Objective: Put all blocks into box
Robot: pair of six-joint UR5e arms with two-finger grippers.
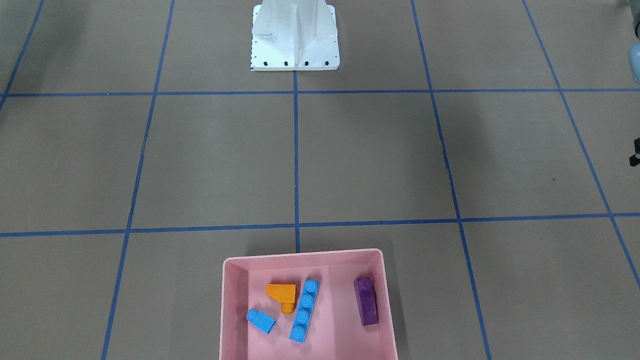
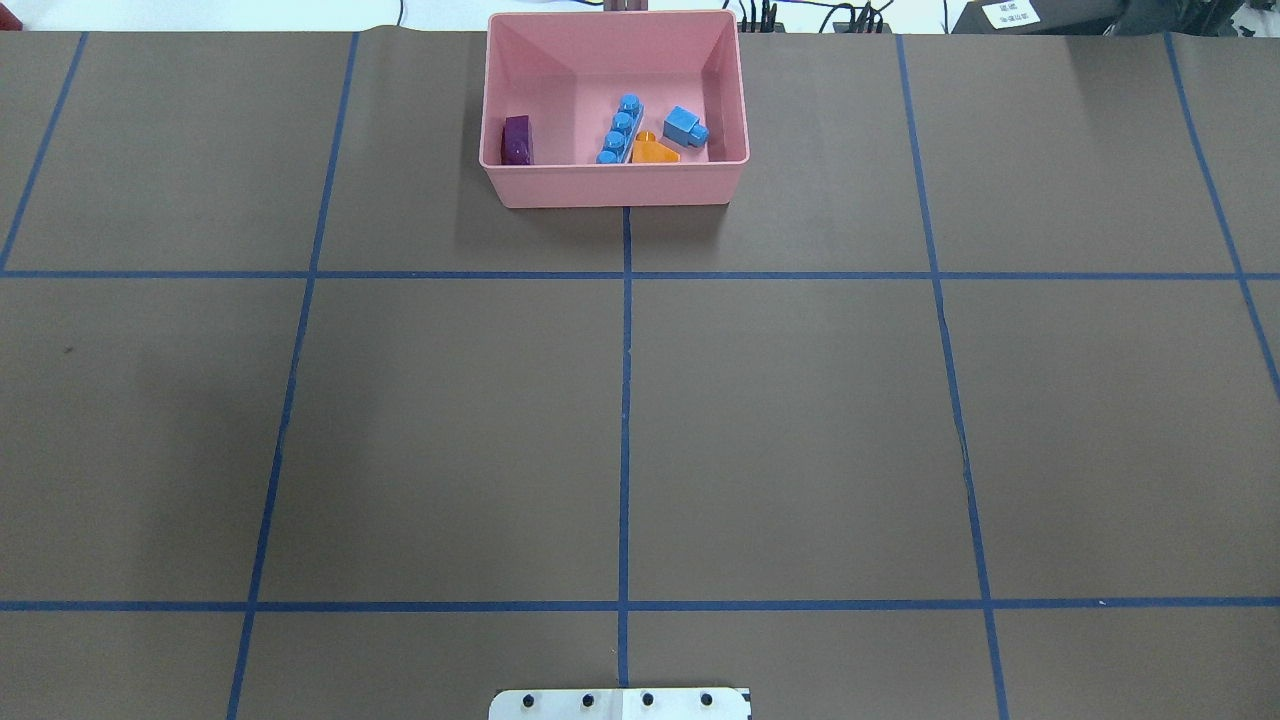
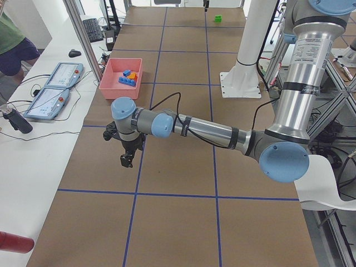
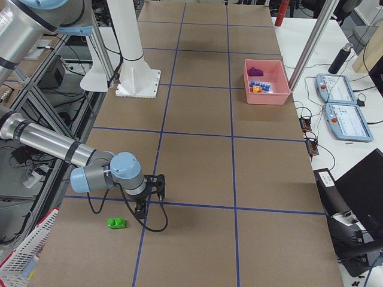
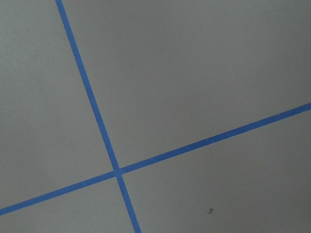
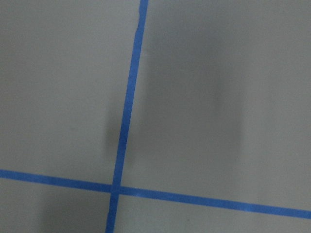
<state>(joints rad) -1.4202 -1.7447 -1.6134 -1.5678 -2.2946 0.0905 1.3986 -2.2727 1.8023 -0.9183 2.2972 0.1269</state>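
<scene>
The pink box [image 1: 300,255] stands at the table's far side from the robot. It also shows in the overhead view [image 2: 615,190]. In it lie the orange brick [image 1: 280,291], the small blue brick [image 1: 261,320], the long blue brick [image 1: 305,310] and the purple brick [image 1: 366,301]. The green brick [image 4: 116,223] lies on the table near the end on the robot's right, outside the box. My right gripper [image 4: 142,209] hangs just beside the green brick. My left gripper [image 3: 127,161] hangs over bare table far from the box. Both grippers are open.
The white robot base [image 1: 295,45] stands at the middle of the robot's side. Blue tape lines cross the brown table. Two teach pendants [image 3: 53,92] and cables lie on the white bench behind the box.
</scene>
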